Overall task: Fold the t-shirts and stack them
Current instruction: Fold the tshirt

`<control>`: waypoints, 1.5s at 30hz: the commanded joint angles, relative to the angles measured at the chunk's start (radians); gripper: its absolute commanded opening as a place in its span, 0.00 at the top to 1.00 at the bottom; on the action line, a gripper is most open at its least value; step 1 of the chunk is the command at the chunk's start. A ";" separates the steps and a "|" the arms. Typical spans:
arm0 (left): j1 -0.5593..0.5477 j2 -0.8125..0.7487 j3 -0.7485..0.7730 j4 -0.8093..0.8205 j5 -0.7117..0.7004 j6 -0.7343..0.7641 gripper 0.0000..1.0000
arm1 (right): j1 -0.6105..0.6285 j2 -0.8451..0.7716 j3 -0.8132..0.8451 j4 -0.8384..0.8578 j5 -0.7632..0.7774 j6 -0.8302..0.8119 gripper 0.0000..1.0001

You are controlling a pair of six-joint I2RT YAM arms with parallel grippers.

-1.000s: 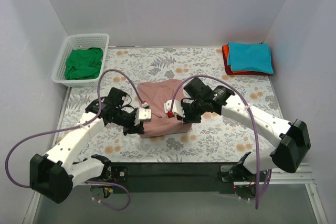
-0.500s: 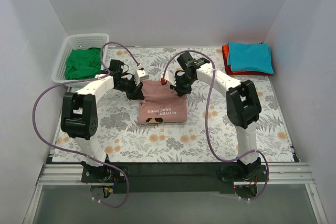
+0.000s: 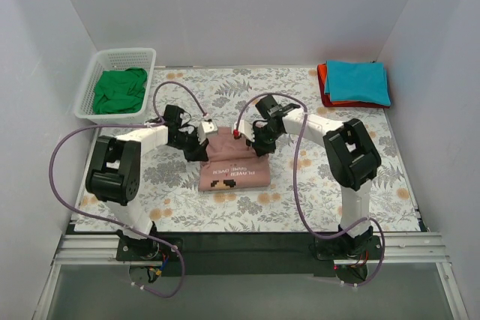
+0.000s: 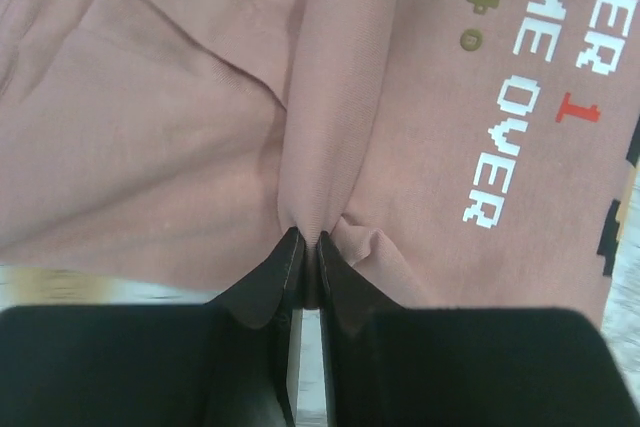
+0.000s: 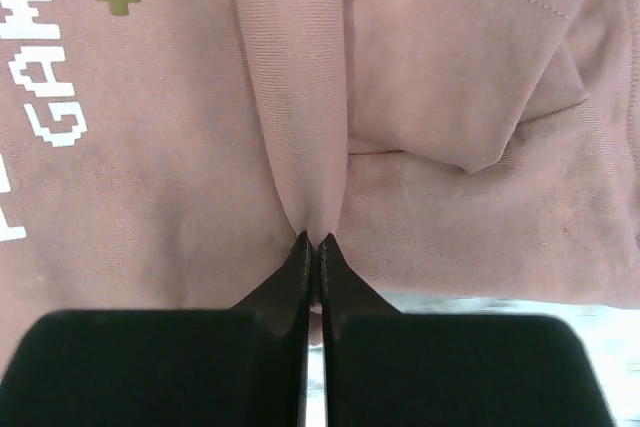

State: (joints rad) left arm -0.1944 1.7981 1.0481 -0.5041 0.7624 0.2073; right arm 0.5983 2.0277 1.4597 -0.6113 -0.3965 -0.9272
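Both grippers are pinching one raised fold across the dusty-pink printed cotton t-shirt (image 3: 232, 174).
The left gripper (image 4: 308, 252) and right gripper (image 5: 311, 247) are clamping shut on the fold's opposite ends. The fold is running left-right between them, equally near both arms. The shirt is lying right of, and nearer than, the white plastic mesh basket (image 3: 126, 52).

red-orange tee (image 3: 323, 80) mostly under teal tee (image 3: 358, 82), pink tee (image 4: 150, 147) lettering (image 4: 497, 162) cropped
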 commanded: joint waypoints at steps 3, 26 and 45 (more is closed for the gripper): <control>-0.106 -0.245 -0.233 -0.142 -0.009 0.072 0.94 | 0.092 -0.174 -0.281 -0.050 -0.074 0.108 0.99; -0.349 -0.361 -0.180 0.094 -0.012 -0.124 0.50 | -0.048 0.146 0.214 -0.072 -0.668 0.698 0.80; -0.435 -0.200 -0.207 0.217 -0.018 -0.171 0.64 | -0.015 0.312 0.111 0.035 -0.628 0.760 0.82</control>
State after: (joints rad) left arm -0.6155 1.6222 0.8452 -0.3096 0.7288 0.0277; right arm 0.5797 2.3215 1.5917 -0.5953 -1.0584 -0.1593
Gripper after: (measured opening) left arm 0.377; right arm 0.185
